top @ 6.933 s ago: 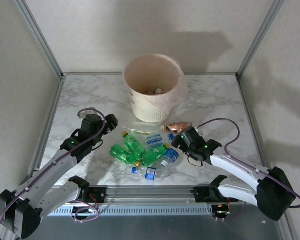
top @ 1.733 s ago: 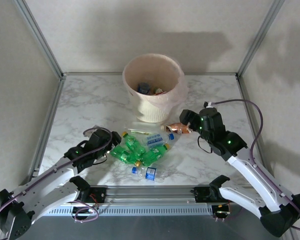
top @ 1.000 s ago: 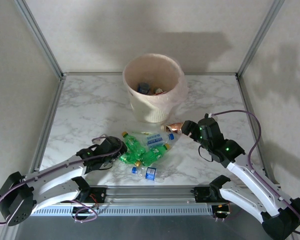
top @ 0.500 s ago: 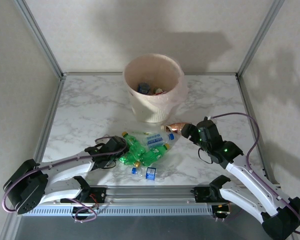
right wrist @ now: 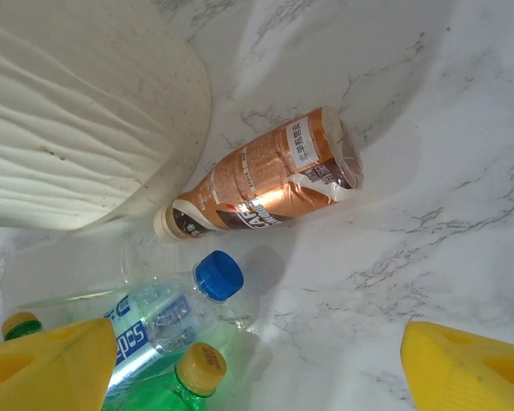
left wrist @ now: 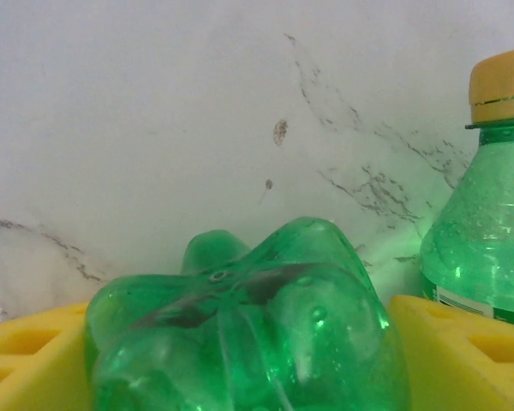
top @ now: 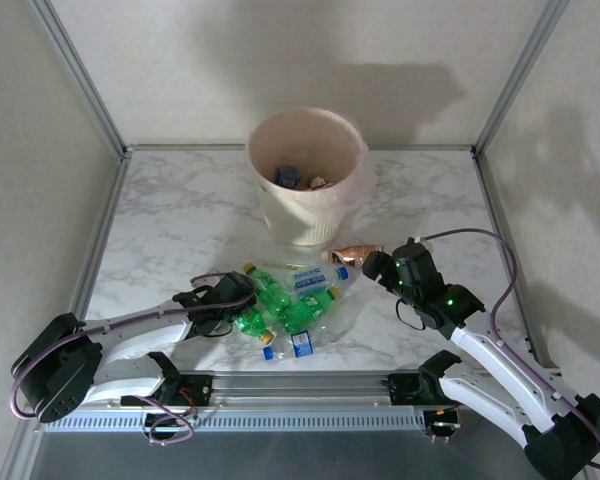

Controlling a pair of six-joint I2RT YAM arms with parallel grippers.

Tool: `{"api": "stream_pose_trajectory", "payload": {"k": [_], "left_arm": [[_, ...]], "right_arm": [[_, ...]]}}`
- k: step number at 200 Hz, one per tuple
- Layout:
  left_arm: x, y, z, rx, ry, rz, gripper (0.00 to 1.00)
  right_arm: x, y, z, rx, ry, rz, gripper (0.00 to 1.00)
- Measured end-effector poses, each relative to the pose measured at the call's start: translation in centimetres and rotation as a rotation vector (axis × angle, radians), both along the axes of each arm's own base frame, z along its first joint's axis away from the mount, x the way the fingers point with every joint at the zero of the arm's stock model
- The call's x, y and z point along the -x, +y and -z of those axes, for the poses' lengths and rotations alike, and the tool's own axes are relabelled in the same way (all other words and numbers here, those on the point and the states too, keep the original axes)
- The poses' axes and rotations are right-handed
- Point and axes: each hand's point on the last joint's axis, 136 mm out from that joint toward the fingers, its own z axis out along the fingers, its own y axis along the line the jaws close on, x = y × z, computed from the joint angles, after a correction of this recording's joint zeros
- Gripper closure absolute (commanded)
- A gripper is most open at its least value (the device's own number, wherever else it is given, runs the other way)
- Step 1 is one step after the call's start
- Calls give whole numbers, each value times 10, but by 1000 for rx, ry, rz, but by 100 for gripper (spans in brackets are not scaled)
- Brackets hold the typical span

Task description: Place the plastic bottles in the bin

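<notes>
Left tool (left wrist: 240, 342) is front-left of the bin (top: 280, 215), closing on a green bottle (left wrist: 265, 334). The bottle pile (top: 305, 290) lies on the bench (top: 180, 220) just in front of the bin. A copper bottle (right wrist: 270, 184) lies at the bin's front-right base. Right tool (right wrist: 257, 360) is above it, released, empty.

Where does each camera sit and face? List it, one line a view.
Top external: above and behind, looks down on table, bin, left pincer, right pincer.
Left wrist: low, looks down at the table; yellow fingers flank a green bottle.
Right wrist: looks down at brown bottle beside bin; yellow fingers show.
Shared: top and right wrist see the brown bottle.
</notes>
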Motion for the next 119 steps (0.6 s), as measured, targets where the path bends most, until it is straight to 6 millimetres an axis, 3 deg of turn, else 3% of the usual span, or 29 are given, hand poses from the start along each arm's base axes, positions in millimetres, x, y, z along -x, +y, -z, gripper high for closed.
{"api": "stream_pose_trajectory", "payload": {"k": [79,119], "left_arm": [[-2,6,-4,11,-22,-22,37],[-11,10,-25,69,-93,-55,40]], "right_arm": [[2,-1,4,-4,3,0,14],[3,-1,6,-6,5,0,14]]}}
